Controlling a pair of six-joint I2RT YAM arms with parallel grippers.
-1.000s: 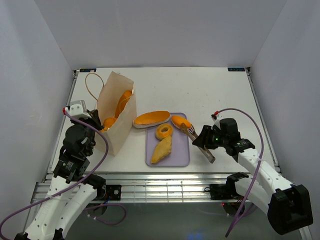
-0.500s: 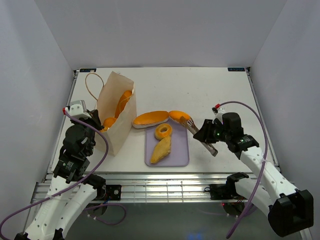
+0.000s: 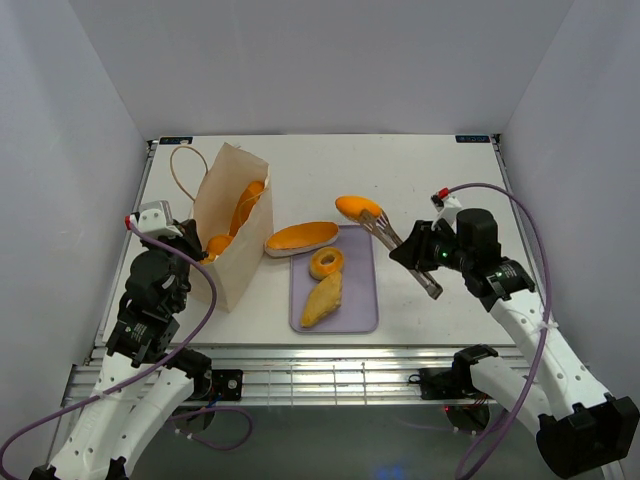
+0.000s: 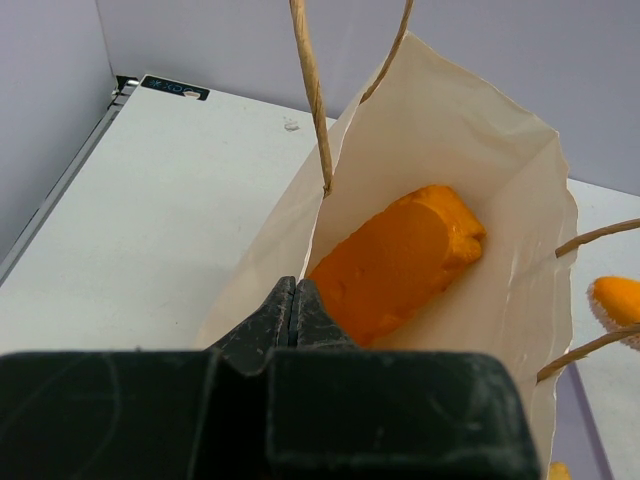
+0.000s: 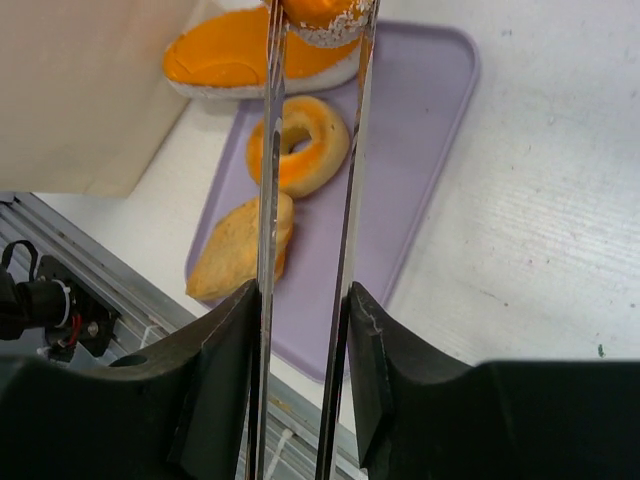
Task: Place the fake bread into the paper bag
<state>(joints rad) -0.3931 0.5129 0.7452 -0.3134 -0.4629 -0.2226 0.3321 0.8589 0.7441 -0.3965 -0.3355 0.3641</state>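
Since a second ago: right gripper (image 3: 428, 256) has risen and swung toward the far side, carrying the tongs (image 3: 398, 247). The small bun (image 3: 357, 207) in the tong tips has left the tray's far right corner and now hangs over bare table just beyond the tray's far edge.

Table (image 3: 440, 175): white.

Paper bag (image 3: 230, 235): upright at left, mouth open, cord handles up. An orange loaf (image 4: 395, 262) leans inside against the far wall. Left gripper (image 4: 295, 298): fingers pressed together with no gap, at the bag's near rim, apparently pinching the paper.

Tray (image 3: 362, 305): lavender, just right of the bag.

Tongs: silver, both arms squeezed between the right gripper's fingers; tips clamp the bun.

Long flat loaf (image 3: 302, 238): lies across the tray's far left corner, overhanging toward the bag.

Turnover (image 3: 324, 298): flat on the tray, near side.

Ring (image 3: 326, 263): on the tray, between loaf and turnover.

Bun: aloft, well apart from the bag.
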